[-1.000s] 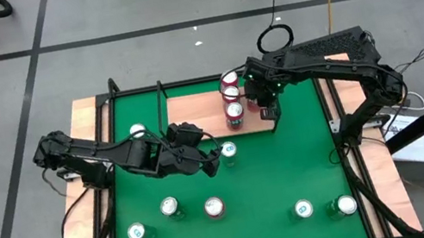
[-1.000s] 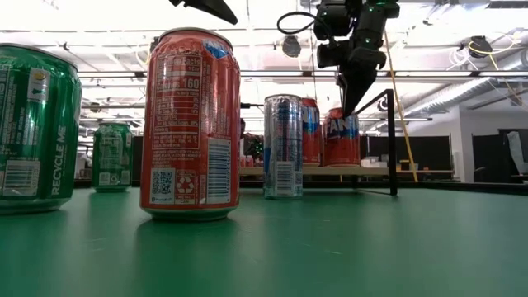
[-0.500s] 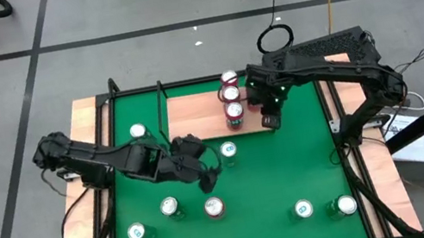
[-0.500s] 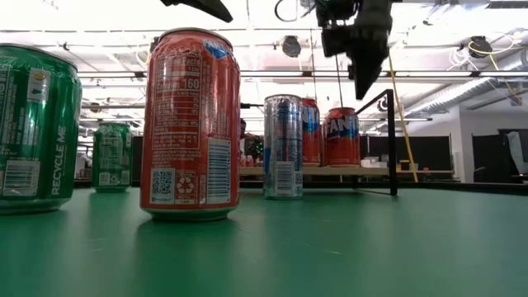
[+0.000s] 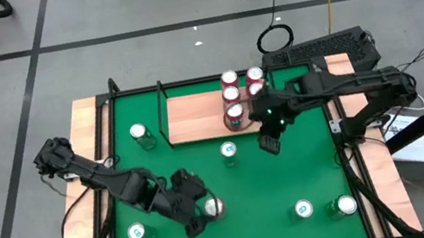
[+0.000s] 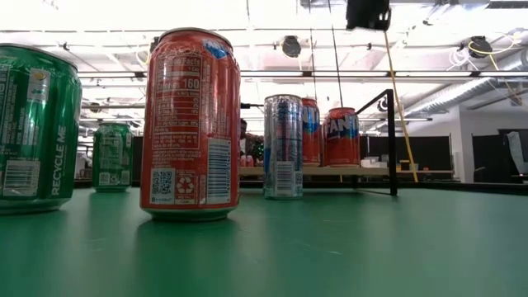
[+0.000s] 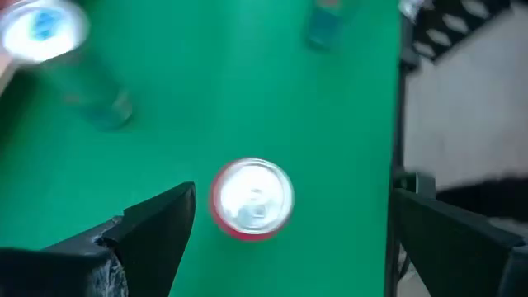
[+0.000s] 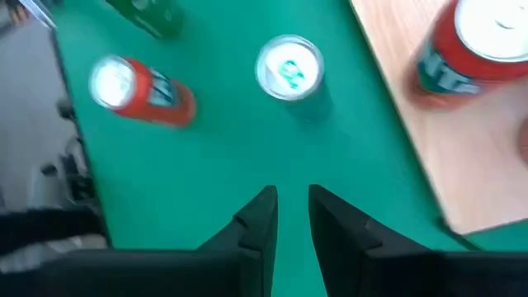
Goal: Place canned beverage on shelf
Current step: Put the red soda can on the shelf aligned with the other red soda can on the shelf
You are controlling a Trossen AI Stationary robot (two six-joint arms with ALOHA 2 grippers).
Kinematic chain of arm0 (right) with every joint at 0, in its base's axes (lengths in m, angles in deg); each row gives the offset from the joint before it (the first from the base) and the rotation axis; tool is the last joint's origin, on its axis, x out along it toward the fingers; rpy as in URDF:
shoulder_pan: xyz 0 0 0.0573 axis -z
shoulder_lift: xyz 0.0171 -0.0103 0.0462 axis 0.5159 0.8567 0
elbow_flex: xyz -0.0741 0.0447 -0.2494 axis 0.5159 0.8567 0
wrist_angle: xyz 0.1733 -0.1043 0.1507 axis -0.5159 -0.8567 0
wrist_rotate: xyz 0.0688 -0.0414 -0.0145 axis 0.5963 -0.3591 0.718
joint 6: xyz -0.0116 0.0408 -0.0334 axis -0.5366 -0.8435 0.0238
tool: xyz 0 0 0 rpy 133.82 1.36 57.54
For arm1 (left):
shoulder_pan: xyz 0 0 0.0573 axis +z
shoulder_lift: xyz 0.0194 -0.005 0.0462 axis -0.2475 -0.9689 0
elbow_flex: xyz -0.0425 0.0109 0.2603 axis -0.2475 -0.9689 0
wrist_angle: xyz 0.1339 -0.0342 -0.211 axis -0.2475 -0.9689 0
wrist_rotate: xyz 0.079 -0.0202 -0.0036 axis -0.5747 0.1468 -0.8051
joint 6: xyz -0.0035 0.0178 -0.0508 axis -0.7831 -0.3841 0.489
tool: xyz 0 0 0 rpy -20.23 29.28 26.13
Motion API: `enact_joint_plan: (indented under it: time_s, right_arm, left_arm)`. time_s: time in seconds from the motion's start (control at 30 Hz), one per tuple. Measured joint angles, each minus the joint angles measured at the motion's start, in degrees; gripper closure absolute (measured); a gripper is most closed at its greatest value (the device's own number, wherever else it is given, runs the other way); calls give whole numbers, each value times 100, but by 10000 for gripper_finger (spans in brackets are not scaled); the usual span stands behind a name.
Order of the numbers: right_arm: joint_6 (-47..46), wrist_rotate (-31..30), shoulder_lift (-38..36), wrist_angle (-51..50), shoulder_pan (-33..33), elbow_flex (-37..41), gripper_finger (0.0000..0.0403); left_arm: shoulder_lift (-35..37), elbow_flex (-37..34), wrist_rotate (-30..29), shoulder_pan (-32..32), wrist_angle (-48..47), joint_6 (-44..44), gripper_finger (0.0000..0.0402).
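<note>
The shelf (image 5: 194,115), a light-wood board with a black rail, lies at the far middle of the green table. Several red cans (image 5: 234,115) stand upright along its right end. A red can (image 7: 252,200) stands on the mat near the front. My left gripper (image 5: 203,218) hovers above it, open, with its fingers wide on either side and not touching it. My right gripper (image 8: 290,198) hangs above the mat just in front of the shelf's right end. It is shut and holds nothing. A silver-blue can (image 5: 228,151) stands to its left.
Green cans stand on the mat at the far left (image 5: 140,133), near left (image 5: 136,233) and near right (image 5: 302,208), with a pale-topped one (image 5: 345,205) beside the last. The left arm covers the mat between shelf and front left. Wooden strips (image 5: 88,158) edge the table.
My left gripper has swung from beside the silver-blue can toward the table's near edge, sinking a little and turning, and now hangs over the red can, still open. My right gripper has drawn back from the shelf's right end toward the near edge, rising and rolling. No can has moved.
</note>
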Motion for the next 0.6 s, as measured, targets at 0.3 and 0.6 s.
enact_joint_plan:
  time_s: [0.3,0.6]
  right_arm:
    - [-1443,-760,-25,497,-1476,0,342]
    - [-2475,-1530,-21,543,-2511,0,342]
  left_arm:
    - [-601,0,13,-250,66,-1158,2]
    - [-1188,2,-68,-157,393,-1398,2]
